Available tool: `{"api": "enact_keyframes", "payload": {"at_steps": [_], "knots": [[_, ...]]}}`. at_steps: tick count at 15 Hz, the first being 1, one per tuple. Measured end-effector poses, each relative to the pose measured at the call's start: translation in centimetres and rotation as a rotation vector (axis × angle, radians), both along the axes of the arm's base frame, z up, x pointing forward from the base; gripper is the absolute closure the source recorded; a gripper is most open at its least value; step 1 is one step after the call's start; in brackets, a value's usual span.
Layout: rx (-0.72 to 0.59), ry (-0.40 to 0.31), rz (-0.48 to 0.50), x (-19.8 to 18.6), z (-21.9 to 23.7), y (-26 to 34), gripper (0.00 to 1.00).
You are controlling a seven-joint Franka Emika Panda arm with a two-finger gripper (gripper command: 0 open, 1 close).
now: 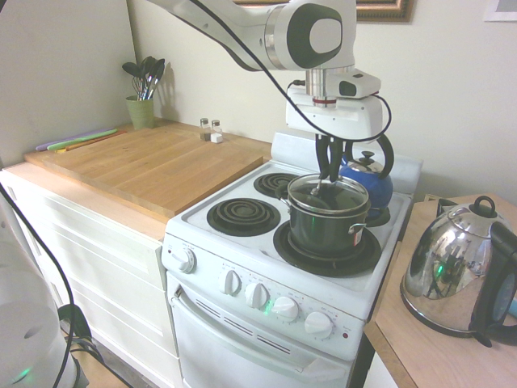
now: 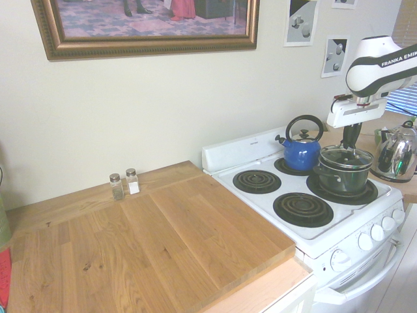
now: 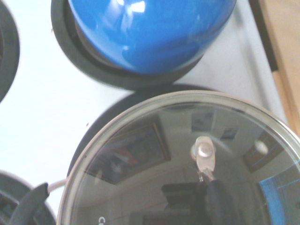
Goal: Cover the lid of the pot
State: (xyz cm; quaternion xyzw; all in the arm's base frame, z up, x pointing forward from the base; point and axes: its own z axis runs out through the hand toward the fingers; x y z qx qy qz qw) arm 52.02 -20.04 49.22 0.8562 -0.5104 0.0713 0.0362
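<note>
First exterior view shows the lid (image 1: 343, 199) level on the pot (image 1: 323, 233), handle upward, the claw (image 1: 328, 177) clenched.

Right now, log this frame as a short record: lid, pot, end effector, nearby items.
lid: clear glass, on the pot, over its mouth
pot: dark, silvery rim, on a coil burner
end effector: at the lid's handle, shut
behind pot: blue kettle
right counter, first exterior view: chrome kettle

Bright, slightly washed out in both room views; soft shadows on the wall, white glare on the blue kettle (image 3: 152, 35), mild blur close up.
</note>
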Motion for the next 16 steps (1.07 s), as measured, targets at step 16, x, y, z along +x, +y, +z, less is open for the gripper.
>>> {"api": "enact_keyframes", "payload": {"at_steps": [16], "knots": [[-0.023,0.046,0.033,0.3,-1.9,0.8,1.0]]}}
